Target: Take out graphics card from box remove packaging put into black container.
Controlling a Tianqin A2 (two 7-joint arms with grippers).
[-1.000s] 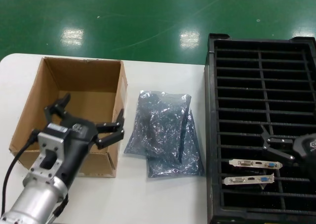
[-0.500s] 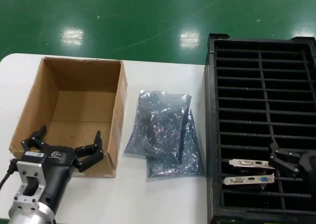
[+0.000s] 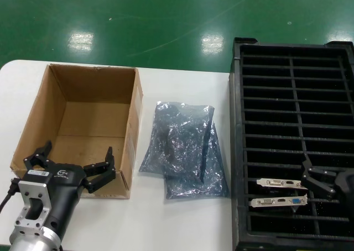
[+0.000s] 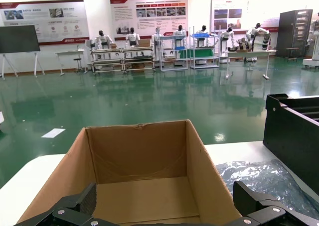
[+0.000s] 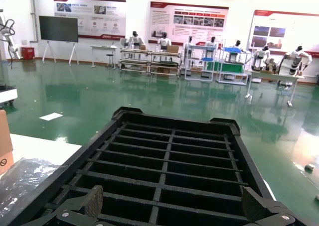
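The brown cardboard box [image 3: 88, 124] stands open at the left; no card shows inside it, and its floor is bare in the left wrist view [image 4: 144, 191]. My left gripper [image 3: 72, 163] is open and empty at the box's near wall. The crinkly packaging bag [image 3: 178, 136] lies flat on the table between the box and the black container [image 3: 293, 96]. Two graphics cards [image 3: 286, 183] stand in near slots, their silver brackets up. My right gripper [image 3: 316, 178] is open and empty over the container's near right part, beside the cards. It also shows in the right wrist view [image 5: 173, 206].
A second, flatter bag [image 3: 202, 182] lies partly under the first, nearer me. The white table [image 3: 177, 223] ends at a curved far edge, with green floor beyond. The container's far slots [image 5: 169, 151] hold nothing.
Since one second ago my left gripper has drawn back from above the box to its near wall. My right gripper has shifted right and nearer me. Nothing differs over the last half second.
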